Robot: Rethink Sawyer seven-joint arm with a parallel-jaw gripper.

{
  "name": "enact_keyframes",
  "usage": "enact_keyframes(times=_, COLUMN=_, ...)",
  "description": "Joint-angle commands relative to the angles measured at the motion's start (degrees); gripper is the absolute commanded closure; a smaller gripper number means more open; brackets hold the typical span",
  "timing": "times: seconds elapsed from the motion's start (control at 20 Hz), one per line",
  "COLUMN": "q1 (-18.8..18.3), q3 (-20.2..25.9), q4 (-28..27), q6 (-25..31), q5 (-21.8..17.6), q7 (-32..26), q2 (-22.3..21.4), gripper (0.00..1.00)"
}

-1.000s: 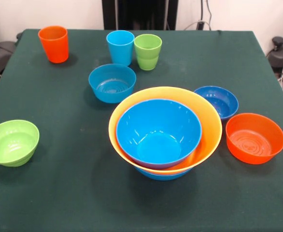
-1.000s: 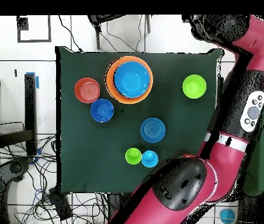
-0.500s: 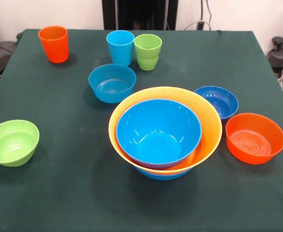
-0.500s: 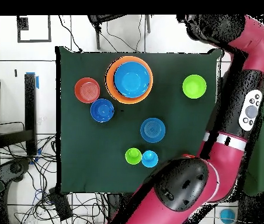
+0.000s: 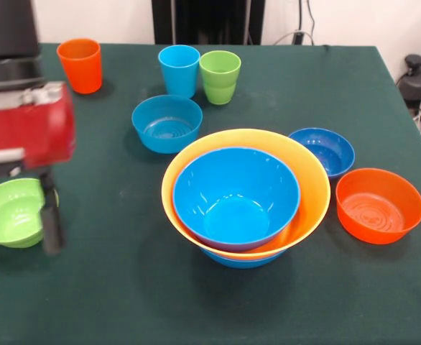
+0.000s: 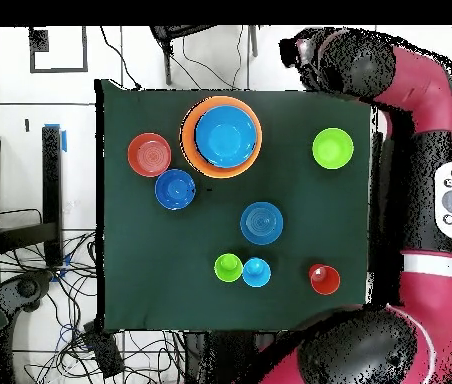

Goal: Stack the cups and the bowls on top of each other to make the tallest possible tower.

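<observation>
Green-clothed table (image 5: pixel 110 287), open along its near front edge: I see the tower (image 5: pixel 245 195) mid-table, the arm (image 5: pixel 24 129) over the lime green bowl (image 5: pixel 9 213); the gripper is open.

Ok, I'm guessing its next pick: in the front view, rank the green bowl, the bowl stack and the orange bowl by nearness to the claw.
1. Green bowl, right beside the claw, picture's left.
2. Bowl stack, middle.
3. Orange bowl, far right.

Cups: three, orange (image 5: pixel 80 65), light blue (image 5: pixel 179 70), lime green (image 5: pixel 220 76);
Bowls apart: four;
Tower (image 5: pixel 245 195): three nested bowls
</observation>
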Motion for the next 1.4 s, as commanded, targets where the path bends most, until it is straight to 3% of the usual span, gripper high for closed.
enact_keyframes(times=0.05, q1=-1.2, q3=-6.0, q4=22.4, q6=-3.4, q5=-1.8, q7=2.4, q2=-9.2, gripper=0.0)
enact_keyframes(times=0.85, q1=-0.7, q3=-9.1, q4=22.0, q6=-2.3, q5=-2.9, q7=1.2, q2=-8.2, gripper=0.0)
enact_keyframes(times=1.4, q1=-0.7, q3=-8.4, q4=16.4, q6=-3.5, q5=-3.0, q7=-1.8, q2=-0.3, gripper=0.0)
